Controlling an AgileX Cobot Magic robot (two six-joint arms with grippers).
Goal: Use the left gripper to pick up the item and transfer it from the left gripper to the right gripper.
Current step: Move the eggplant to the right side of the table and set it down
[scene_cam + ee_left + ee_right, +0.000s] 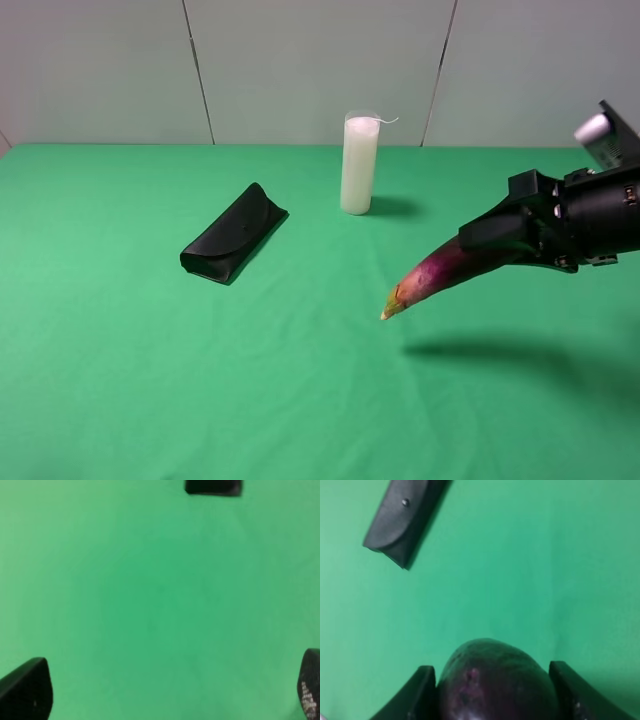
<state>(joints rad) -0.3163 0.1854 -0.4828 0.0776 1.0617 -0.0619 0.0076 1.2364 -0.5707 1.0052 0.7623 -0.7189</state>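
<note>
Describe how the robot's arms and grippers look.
Left gripper: only two black fingertips show, one with a dotted grip pad. Right gripper: matte black, wedge-shaped fingers, on a black rounded arm with a silver-grey cylinder on top.

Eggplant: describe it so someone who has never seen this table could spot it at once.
Look at the right of the green table, where the right gripper hangs above it. The eggplant is clamped in it, pointing down-left. Unlike the white candle and black case, it is glossy purple, tapering to a yellowish tip, and off the table.
</note>
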